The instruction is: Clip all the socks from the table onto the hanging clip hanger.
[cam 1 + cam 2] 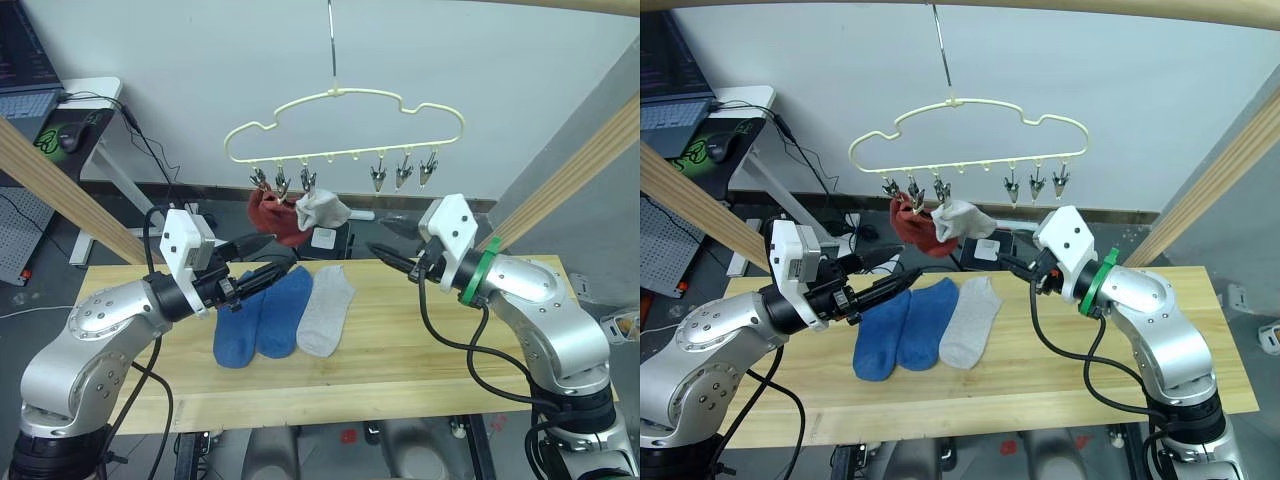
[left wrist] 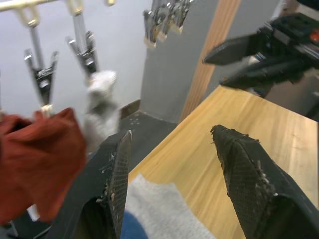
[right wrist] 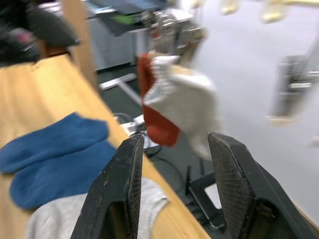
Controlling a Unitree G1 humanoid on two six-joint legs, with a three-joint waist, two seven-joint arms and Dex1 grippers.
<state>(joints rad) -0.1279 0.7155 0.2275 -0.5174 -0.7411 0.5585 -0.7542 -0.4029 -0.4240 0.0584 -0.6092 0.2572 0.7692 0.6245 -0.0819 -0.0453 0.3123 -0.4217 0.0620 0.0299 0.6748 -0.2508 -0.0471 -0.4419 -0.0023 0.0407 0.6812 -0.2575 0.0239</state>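
My left end effector (image 1: pixel 268 260) and right end effector (image 1: pixel 388 245) hover spread over the table (image 1: pixel 400 350), aimed inward below the clip hanger (image 1: pixel 345 125). Three socks (image 1: pixel 285 312) lie lengthwise beneath it, toes toward me.

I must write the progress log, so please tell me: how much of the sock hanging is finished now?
About half looks done. Rust red socks and one grey sock hang from the clips on the robot's left side of the clip hanger; its three clips on the right are empty. Nothing is in hand: the left tool and right tool are both open. Two blue socks and a grey sock remain on the table.
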